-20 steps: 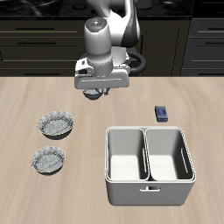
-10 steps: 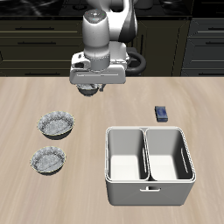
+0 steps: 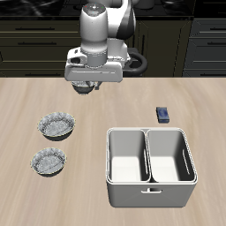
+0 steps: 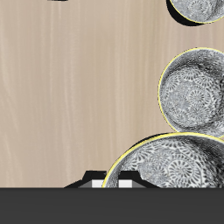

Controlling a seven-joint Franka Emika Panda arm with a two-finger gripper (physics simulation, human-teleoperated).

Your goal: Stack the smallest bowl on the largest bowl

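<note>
The end effector [image 3: 86, 88] hangs in the air above the back of the worktop [image 3: 26, 101], around eleven o'clock on the surface in the overhead view. It is closed narrowly on the rim of the smallest bowl [image 4: 171, 166]. The little crinkled bowl hangs under the fingers, clear of the wood. From the wrist camera it shows only in part, at the bottom of the picture.

The largest bowl [image 3: 56, 126], the deep one with dark fluted sides, sits at about nine o'clock on the worktop, which is toward seven o'clock from the end effector. The smaller, like-coloured bowl [image 3: 48, 161] sits just beyond it at eight o'clock, apart from it. Both are empty.

I'd put the task about halfway. The pick looks done and the bowl is being carried. What remains is to bring it over the largest bowl, lower it inside and let go, choosing the larger bowl rather than the smaller one beside it.

The grey two-compartment bin [image 3: 124, 190] at five o'clock and a small dark blue block [image 3: 164, 114] at three o'clock are well away from that path.
</note>
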